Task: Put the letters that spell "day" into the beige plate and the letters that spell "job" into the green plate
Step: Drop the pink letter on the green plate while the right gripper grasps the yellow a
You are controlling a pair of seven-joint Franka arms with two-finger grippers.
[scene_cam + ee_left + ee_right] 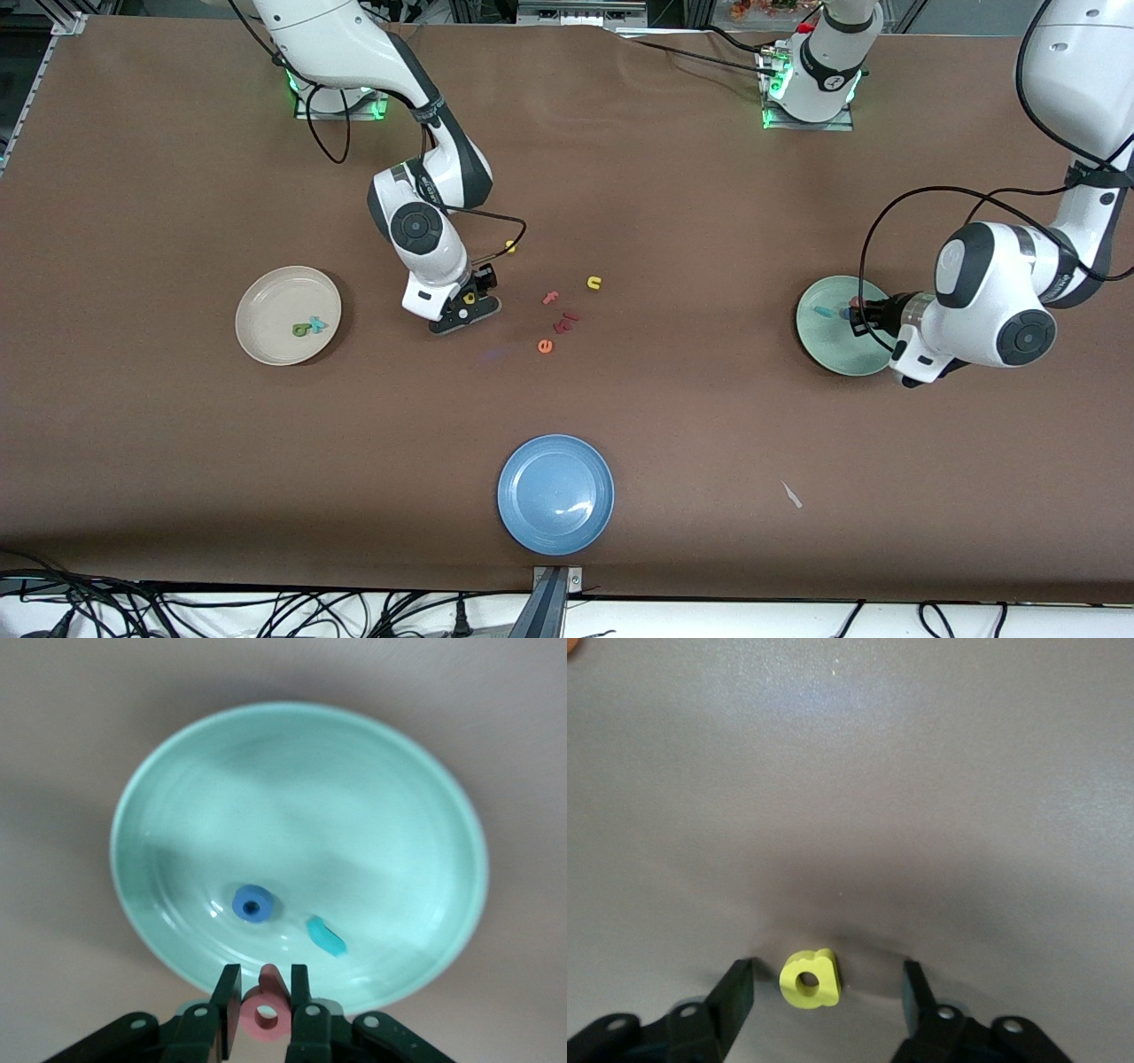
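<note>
Front view, twelve o'clock taken toward the arms' bases. At mid-table: right gripper, down low at the brown tabletop. Straddles a small yellow round-bowled toy letter, fingers apart. In the right wrist view, same yellow letter flat on the tabletop between the two black fingers, a gap on each side, slightly closer to one finger than the other, touching neither.

At about nine o'clock from that gripper, toward the right arm's end: round cream-beige plate, with an olive-green round-bowled letter and a teal "y" lying together in it.

Toward the left arm's end: left gripper hanging over the round pale mint-green plate, near its one o'clock rim. Clamped on a pink-red round-bowled letter, pinched from both sides in the left wrist view. Below it in the plate: a blue ring "o" and a teal hooked "j", near each other, apart.

At three o'clock from the right gripper, loose on the tabletop: pink "f", orange "e", yellow "u". At one o'clock: yellow "s".
</note>
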